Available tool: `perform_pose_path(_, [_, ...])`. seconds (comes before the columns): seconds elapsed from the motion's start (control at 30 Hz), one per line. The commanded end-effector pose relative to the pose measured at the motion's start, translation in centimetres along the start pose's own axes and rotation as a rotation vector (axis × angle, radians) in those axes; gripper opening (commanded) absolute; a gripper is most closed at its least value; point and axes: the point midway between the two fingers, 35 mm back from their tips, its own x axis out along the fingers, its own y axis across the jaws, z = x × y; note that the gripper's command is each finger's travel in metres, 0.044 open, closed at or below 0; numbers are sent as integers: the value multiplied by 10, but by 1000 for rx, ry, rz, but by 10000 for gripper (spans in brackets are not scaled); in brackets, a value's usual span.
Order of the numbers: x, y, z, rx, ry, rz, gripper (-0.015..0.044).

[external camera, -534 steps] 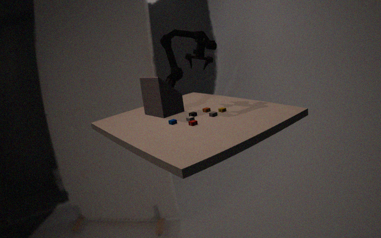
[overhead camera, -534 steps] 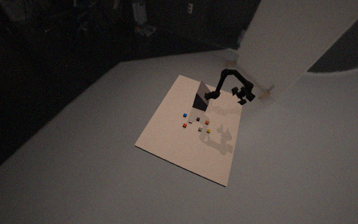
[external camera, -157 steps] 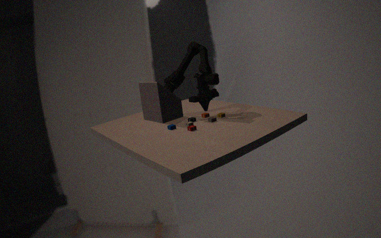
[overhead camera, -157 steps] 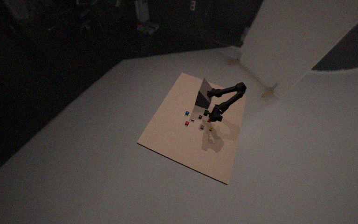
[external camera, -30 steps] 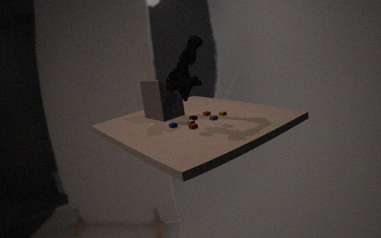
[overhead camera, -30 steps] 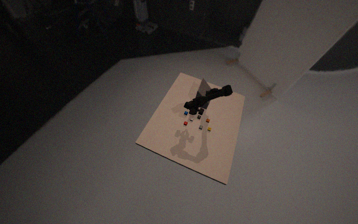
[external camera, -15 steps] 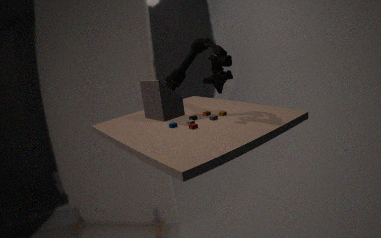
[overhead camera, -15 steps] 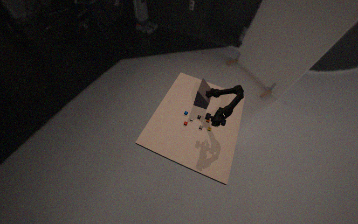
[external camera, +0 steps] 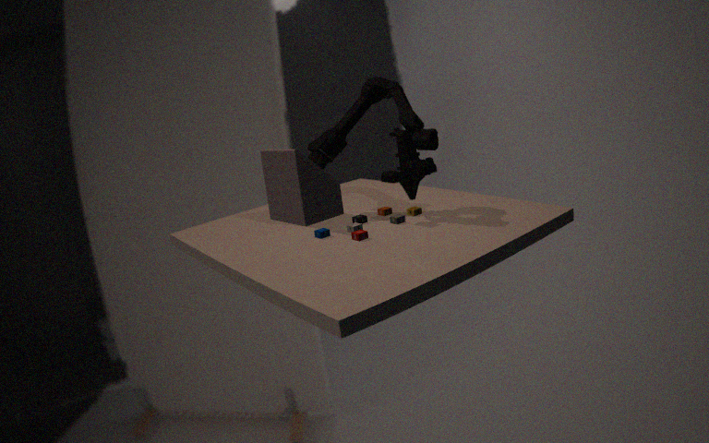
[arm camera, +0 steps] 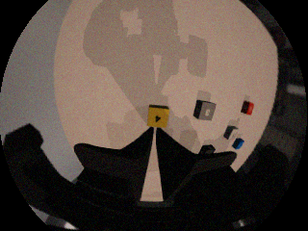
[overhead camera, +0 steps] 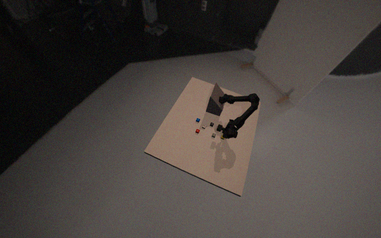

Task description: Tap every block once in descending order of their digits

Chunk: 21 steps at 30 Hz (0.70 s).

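My gripper [external camera: 412, 197] [arm camera: 154, 130] is shut and empty, its tips a little above the yellow block [overhead camera: 222, 137] [external camera: 414, 210] [arm camera: 158, 116]. The grey block [overhead camera: 213, 135] [external camera: 397, 219] [arm camera: 204, 110] lies beside the yellow one. The black block [overhead camera: 212, 124] [external camera: 359, 219] [arm camera: 207, 149], white block [overhead camera: 204, 127] [external camera: 354, 227] [arm camera: 231, 132], red block [overhead camera: 197, 131] [external camera: 359, 235] [arm camera: 247, 108] and blue block [overhead camera: 198, 120] [external camera: 321, 233] [arm camera: 238, 143] lie farther off. The orange block [external camera: 385, 210] is hidden in the wrist view. The digits are too small or dark to read surely.
A tall grey box-like obstacle [overhead camera: 214, 106] [external camera: 282, 186] stands on the table [overhead camera: 180, 153] [external camera: 342, 280] near the arm's base, behind the blue and black blocks. The arm's shadow falls across the table around the yellow block.
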Motion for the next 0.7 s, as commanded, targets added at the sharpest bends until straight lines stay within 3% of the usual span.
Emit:
perform_pose_path(0.0, [5,0,2,2,-10,1,20])
perform_pose_path(0.67, [31,1,2,2,-10,2,20])
